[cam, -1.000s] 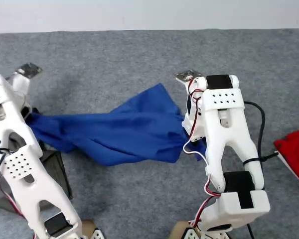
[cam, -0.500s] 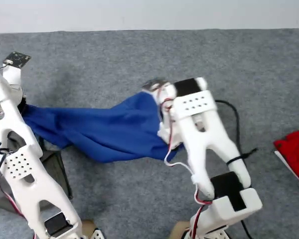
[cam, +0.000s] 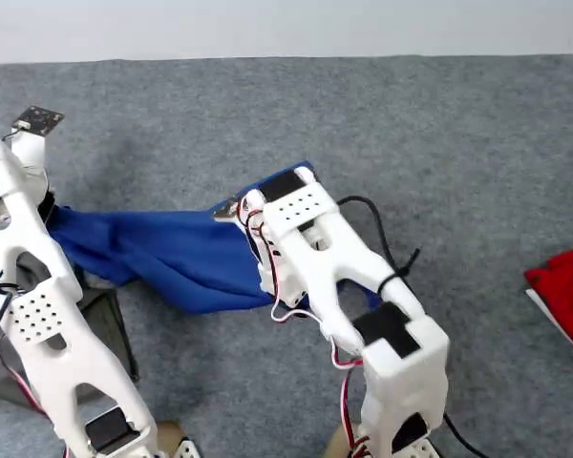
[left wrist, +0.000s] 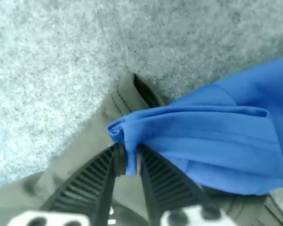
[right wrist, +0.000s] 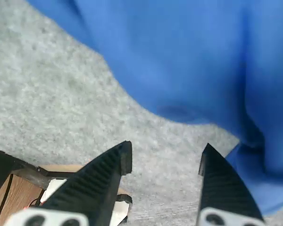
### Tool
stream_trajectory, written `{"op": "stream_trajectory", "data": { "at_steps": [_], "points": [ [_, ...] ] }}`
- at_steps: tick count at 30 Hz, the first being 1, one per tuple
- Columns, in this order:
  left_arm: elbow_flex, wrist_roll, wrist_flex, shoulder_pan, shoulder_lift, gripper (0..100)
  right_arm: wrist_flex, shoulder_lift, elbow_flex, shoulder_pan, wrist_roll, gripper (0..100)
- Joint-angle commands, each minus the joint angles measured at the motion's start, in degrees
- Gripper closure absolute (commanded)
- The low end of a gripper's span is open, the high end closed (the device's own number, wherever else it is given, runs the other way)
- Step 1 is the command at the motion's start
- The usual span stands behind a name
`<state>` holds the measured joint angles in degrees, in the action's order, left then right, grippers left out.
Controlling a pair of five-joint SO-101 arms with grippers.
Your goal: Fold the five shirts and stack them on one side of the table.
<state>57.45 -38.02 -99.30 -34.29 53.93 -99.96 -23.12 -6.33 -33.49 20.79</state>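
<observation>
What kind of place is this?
Probably a robot test bench for folding laundry: a grey table, the left gripper shut on a blue shirt, the right gripper open, a red cloth at the edge.

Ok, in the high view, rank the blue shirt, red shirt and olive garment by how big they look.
Largest: blue shirt.
Then red shirt and olive garment, about alike: one is cut by the picture's edge, the other lies partly under the left arm, so unranked.
</observation>
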Motion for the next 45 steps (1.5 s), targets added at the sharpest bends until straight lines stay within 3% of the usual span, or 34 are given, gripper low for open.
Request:
{"op": "stream_trajectory", "data": {
  "at_steps": [1, 10, 15, 18, 28, 45],
  "points": [
    [0.40, 0.62, -1.14, 0.44, -0.35, 100, 2.42, -2.33, -3.87, -0.57, 0.70, 76.0],
    [0.31, 0.62, -1.14, 0.35, -0.35, 100, 10.59, -11.56, -3.96, 4.70, 3.52, 76.4],
    [0.31, 0.62, -1.14, 0.44, -0.35, 100, 12.26, -12.53, -6.59, 8.48, 3.52, 90.0],
    [0.31, 0.70, -1.14, 0.53, -0.70, 99, 11.56, -13.23, -9.32, 10.86, 3.60, 99.4],
    [0.31, 5.63, -1.23, 6.51, -12.22, 99, -3.21, -12.79, -28.22, 17.80, 3.60, 98.7],
    [0.31, 24.18, -1.23, 19.87, -43.78, 99, -2.86, 18.95, -32.18, 29.58, 9.85, 98.7]
  ]
}}
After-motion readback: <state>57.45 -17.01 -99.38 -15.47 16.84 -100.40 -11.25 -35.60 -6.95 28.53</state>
